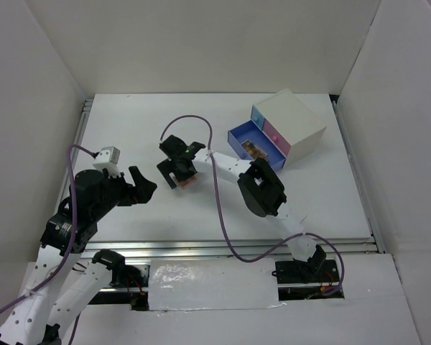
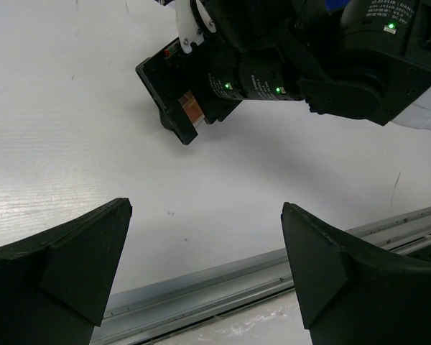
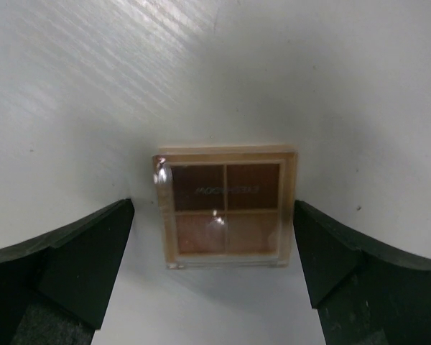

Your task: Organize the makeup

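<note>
A brown four-pan eyeshadow palette (image 3: 226, 208) lies flat on the white table. My right gripper (image 3: 212, 206) hangs over it, open, with one finger on each side and a gap between one finger and the palette. In the top view the palette (image 1: 185, 180) peeks out under that gripper (image 1: 176, 164) at the table's middle. My left gripper (image 1: 145, 183) hovers to its left, open and empty. The left wrist view has its wide jaws (image 2: 205, 207) over bare table near the front rail, with the palette (image 2: 190, 108) ahead. The other makeup is in the blue drawer.
A white box (image 1: 294, 123) with a blue and a pink drawer stands at the back right. Its blue drawer (image 1: 244, 141) is pulled out, with a small brownish item (image 1: 255, 149) inside. White walls enclose the table. A metal rail (image 2: 223, 287) runs along the front edge.
</note>
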Robot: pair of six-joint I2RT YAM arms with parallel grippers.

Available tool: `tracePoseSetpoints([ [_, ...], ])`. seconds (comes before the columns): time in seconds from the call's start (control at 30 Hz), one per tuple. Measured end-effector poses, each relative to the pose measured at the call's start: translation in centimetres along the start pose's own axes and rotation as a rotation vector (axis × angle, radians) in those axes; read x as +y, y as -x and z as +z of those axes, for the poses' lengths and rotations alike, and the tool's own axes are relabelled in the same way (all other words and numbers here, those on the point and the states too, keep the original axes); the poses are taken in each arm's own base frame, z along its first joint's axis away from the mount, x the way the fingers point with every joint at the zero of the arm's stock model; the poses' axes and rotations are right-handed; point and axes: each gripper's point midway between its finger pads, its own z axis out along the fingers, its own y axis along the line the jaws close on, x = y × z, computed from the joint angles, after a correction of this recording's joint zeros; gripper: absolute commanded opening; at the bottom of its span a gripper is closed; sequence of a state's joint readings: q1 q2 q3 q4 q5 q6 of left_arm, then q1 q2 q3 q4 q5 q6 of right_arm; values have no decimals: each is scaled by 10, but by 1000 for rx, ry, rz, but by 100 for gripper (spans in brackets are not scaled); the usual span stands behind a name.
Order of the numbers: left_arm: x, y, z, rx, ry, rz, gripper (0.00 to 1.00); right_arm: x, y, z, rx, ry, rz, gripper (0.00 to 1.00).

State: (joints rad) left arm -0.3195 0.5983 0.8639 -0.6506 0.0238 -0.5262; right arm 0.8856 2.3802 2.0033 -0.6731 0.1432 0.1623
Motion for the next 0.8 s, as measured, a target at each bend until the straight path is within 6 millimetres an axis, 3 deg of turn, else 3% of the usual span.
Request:
tracePoseSetpoints([
  [0.13, 0, 0, 0, -1, 0, 0, 99, -2, -1, 2, 10, 19, 10, 93],
  [0.17, 0, 0, 0, -1, 0, -1, 99, -3, -1, 3, 12, 23, 12, 74],
  [0.23, 0, 0, 0, -1, 0, 0, 99, -4, -2, 3, 15, 30, 9, 48],
  [0.27, 0, 0, 0, -1, 0, -1, 99, -3, -2, 3, 17, 39, 11, 44],
  [0.43, 0, 0, 0, 0, 0, 0, 99, -3, -6, -1, 16, 61, 9, 39],
  [0.6, 0, 0, 0, 1, 1, 0, 99, -21, -21, -24, 35, 48, -19, 40],
  [0.7, 0, 0, 0, 1, 1, 0, 99, -51, -11, -49, -3, 35, -24, 40],
  [0.8, 0, 0, 0, -1, 0, 0, 99, -111, 5, -77, -64, -36, 18, 40],
])
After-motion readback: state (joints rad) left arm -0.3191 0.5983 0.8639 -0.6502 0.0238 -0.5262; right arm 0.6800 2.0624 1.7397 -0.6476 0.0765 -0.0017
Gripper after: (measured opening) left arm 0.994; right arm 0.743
